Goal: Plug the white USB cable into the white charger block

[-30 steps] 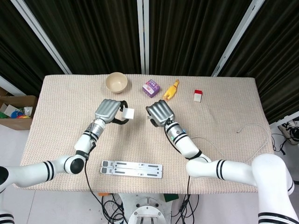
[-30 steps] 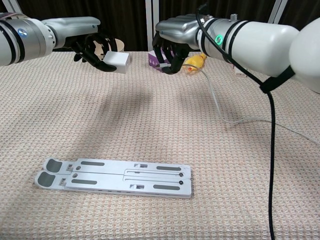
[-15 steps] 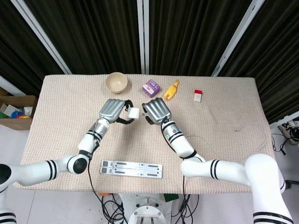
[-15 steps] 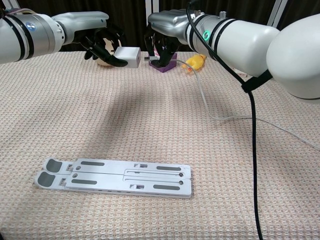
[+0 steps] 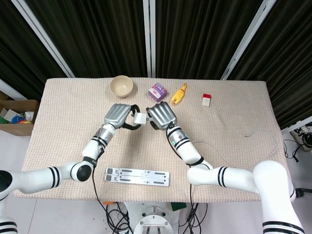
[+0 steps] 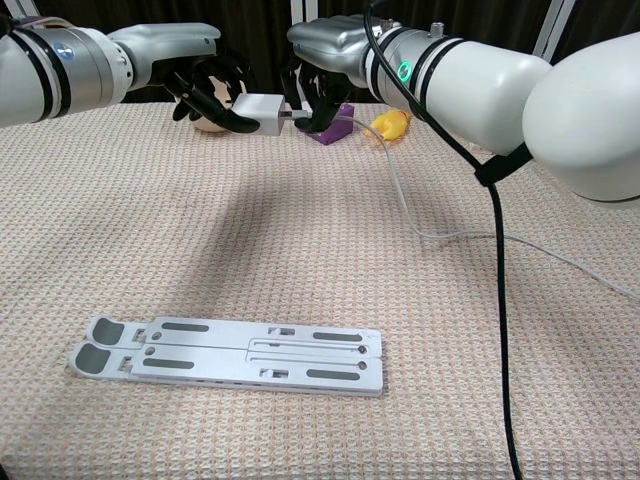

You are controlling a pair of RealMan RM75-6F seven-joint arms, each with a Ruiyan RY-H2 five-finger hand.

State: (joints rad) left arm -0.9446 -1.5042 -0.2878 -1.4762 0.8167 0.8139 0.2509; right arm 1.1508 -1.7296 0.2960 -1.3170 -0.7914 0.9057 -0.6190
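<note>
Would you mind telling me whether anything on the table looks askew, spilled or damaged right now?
Nothing stands out. The left hand holds the white charger block above the table, the right hand brings the white USB cable plug to it, and the folded metal stand lies flat near the front edge.

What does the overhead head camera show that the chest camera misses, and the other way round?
Only the head view shows the red-and-white block and the cardboard box beside the table. Only the chest view shows the plug tip meeting the charger. Both show the left robot hand, right robot hand, cable, metal stand and yellow toy.
</note>
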